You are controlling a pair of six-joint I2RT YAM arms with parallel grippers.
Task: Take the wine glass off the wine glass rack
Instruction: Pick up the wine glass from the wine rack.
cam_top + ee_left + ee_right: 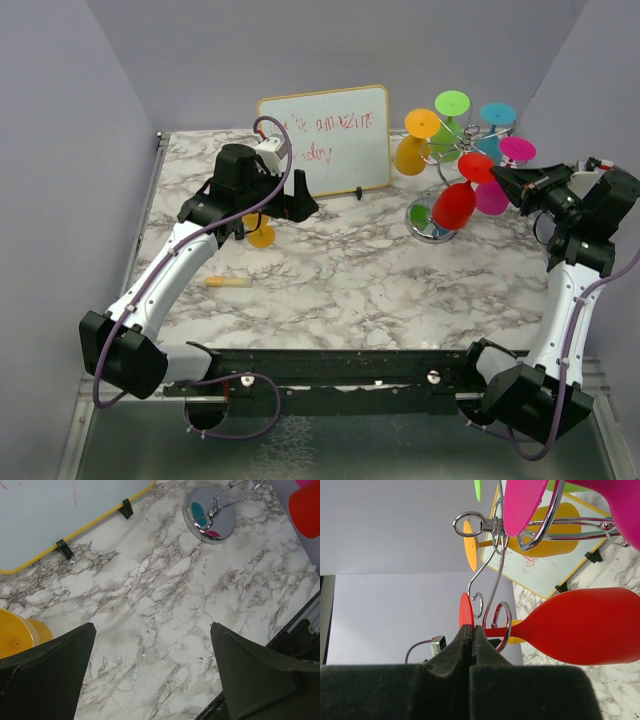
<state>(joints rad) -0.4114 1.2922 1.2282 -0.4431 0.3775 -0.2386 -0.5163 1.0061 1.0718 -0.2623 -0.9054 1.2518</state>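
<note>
Currently the red wine glass [585,625] hangs bowl-down and tilted on the wine glass rack [437,230]. Its stem sits in one curled wire arm and its flat foot is above the curl, on the side of the rack nearest the right arm.

The right gripper [471,630] has its fingers pressed together with the rim of the red foot between them. The tips are right at the lower edge of the red foot. The left gripper [152,626] is spread wide and empty over the table [165,595], with a yellow glass [15,635] lying just beside one finger.

Handling, our judgement:
- The glass looks like opaque moulded plastic, so probably light, rigid and smooth, and not very fragile.
- The bowl is too wide and slick to pinch.
- The thin stem just under the foot is the sensible hold, and the fingers would have to part first.
- The rack is slender wire on a small base, so a sideways tug could drag or tip it and disturb the neighbouring glasses.
- We would lift the foot clear along the opening of the curl.
</note>
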